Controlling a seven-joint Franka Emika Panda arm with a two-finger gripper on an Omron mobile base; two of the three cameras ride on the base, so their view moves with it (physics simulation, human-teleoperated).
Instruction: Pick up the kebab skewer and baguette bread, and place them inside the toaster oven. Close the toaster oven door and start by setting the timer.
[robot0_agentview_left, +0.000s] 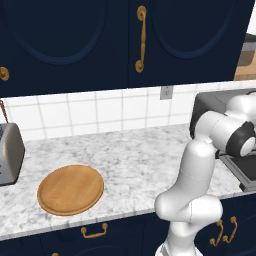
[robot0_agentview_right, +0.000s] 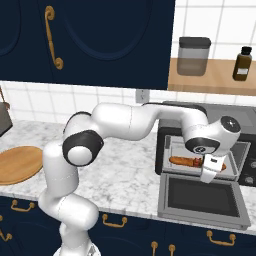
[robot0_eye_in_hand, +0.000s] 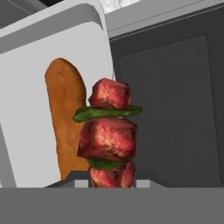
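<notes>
I am holding the kebab skewer (robot0_eye_in_hand: 108, 135) clamped in the gripper (robot0_agentview_right: 210, 169) at the open toaster oven (robot0_agentview_right: 200, 150), where the baguette (robot0_eye_in_hand: 65, 118) is already lying on the pale tray (robot0_eye_in_hand: 52, 52) inside. The skewer is looking light and stiff, its meat chunks likely slick, and I am holding it by the meat. The oven door (robot0_agentview_right: 202, 200) is hanging flat over the marble counter (robot0_agentview_left: 130, 155), with a round wooden board (robot0_agentview_left: 71, 190) sitting well apart.

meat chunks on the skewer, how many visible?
3, stacked along the kebab skewer in the hand view: one at its far tip, one mid, one nearest the gripper. More may be hidden behind.
</notes>
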